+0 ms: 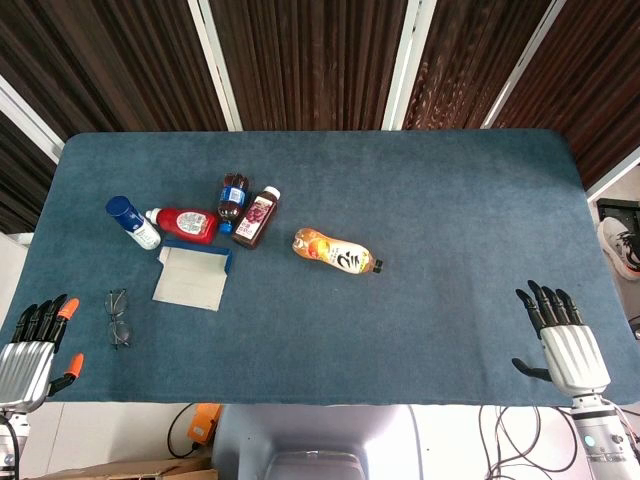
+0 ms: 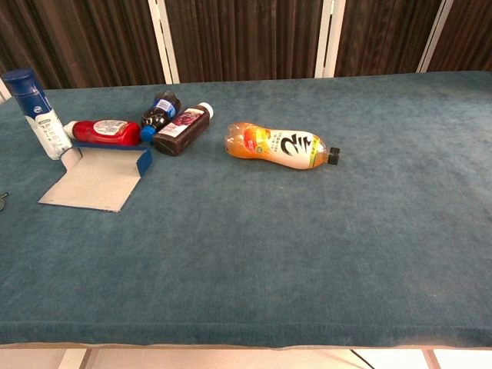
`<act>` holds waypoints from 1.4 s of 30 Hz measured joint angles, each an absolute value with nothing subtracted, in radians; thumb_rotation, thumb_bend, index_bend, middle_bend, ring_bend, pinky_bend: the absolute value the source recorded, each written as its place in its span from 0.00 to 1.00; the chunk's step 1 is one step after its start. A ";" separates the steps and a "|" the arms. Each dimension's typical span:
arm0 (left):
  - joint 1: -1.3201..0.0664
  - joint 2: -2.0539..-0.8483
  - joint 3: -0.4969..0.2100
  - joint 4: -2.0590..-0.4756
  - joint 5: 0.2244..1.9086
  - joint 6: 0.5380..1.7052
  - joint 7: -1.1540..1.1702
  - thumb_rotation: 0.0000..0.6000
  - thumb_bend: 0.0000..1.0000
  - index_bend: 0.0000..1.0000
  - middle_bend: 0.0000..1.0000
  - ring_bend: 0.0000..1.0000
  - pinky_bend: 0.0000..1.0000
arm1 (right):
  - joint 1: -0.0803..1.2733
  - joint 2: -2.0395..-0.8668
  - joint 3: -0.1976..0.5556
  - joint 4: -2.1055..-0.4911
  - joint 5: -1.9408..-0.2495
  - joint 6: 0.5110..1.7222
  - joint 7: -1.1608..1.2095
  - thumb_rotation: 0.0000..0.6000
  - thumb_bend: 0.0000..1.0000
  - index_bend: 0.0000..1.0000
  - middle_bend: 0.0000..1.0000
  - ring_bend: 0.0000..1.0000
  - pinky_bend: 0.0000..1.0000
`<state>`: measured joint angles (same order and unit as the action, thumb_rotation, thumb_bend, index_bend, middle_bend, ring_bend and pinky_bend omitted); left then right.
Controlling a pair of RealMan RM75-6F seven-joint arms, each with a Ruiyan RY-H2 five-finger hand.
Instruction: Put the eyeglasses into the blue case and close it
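Observation:
The eyeglasses [image 1: 117, 317] lie folded on the blue cloth near the table's front left, thin dark frame. In the chest view only a sliver of them [image 2: 3, 198] shows at the left edge. The blue case [image 1: 192, 272] lies open just right of them, its pale lining up and a blue wall at its far end; the chest view shows it too [image 2: 98, 175]. My left hand [image 1: 32, 346] hovers over the front left corner, fingers spread, holding nothing. My right hand [image 1: 561, 338] hovers over the front right edge, also spread and empty. Neither hand shows in the chest view.
Behind the case lie a red bottle [image 1: 185, 223], a dark cola bottle [image 1: 232, 195] and a purple juice bottle [image 1: 257, 216]. A blue-capped white bottle [image 1: 132, 221] is at their left. An orange drink bottle [image 1: 334, 251] lies near the middle.

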<state>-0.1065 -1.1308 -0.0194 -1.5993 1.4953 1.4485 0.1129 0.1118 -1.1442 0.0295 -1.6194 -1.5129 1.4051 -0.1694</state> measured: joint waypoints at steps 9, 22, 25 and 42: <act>-0.126 -1.137 -0.019 -1.585 1.496 1.415 0.101 1.00 0.37 0.00 0.00 0.00 0.05 | 0.108 -1.137 0.025 -1.625 -1.529 1.418 -0.148 1.00 0.07 0.00 0.00 0.00 0.00; -0.220 -1.232 -0.037 -1.250 1.504 1.288 -0.061 1.00 0.27 0.00 0.00 0.00 0.05 | 0.109 -1.131 0.014 -1.630 -1.532 1.404 -0.149 1.00 0.07 0.00 0.00 0.00 0.00; -0.235 -1.274 -0.032 -1.160 1.500 1.253 -0.102 1.00 0.28 0.00 0.00 0.00 0.05 | 0.113 -1.136 0.013 -1.632 -1.526 1.393 -0.159 1.00 0.07 0.00 0.00 0.00 0.00; -0.279 -1.446 -0.002 -0.886 1.507 1.171 -0.240 1.00 0.28 0.00 0.00 0.00 0.05 | 0.116 -1.136 0.008 -1.640 -1.526 1.384 -0.162 1.00 0.07 0.00 0.00 0.00 0.00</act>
<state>-0.2793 -1.4464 -0.0024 -0.8856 1.5070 1.1707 -0.2400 0.1164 -1.1360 0.0080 -1.6399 -1.5260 1.3836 -0.1621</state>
